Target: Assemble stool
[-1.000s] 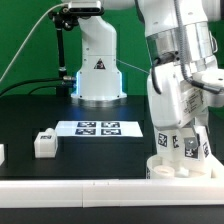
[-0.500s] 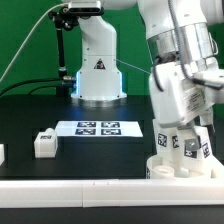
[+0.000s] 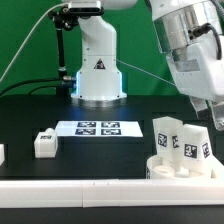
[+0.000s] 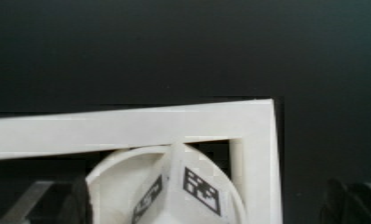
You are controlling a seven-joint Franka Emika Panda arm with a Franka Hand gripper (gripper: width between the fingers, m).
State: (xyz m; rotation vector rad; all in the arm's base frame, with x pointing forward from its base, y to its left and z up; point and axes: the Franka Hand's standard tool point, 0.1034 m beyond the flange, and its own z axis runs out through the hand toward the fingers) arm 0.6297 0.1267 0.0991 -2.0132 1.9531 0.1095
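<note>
the gripper (image 3: pixel 207 108) hangs above the seat (image 3: pixel 185 167) (two legs (image 3: pixel 167 135) stand on it); its jaws are wide open. next, grab the loose leg (image 3: pixel 41 143), well away from the seat, squarely.

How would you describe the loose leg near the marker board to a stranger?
Find the marker board in the middle of the black table. Just off its end on the exterior view's left sits a small white leg. Unlike the legs on the seat, it lies alone.
</note>
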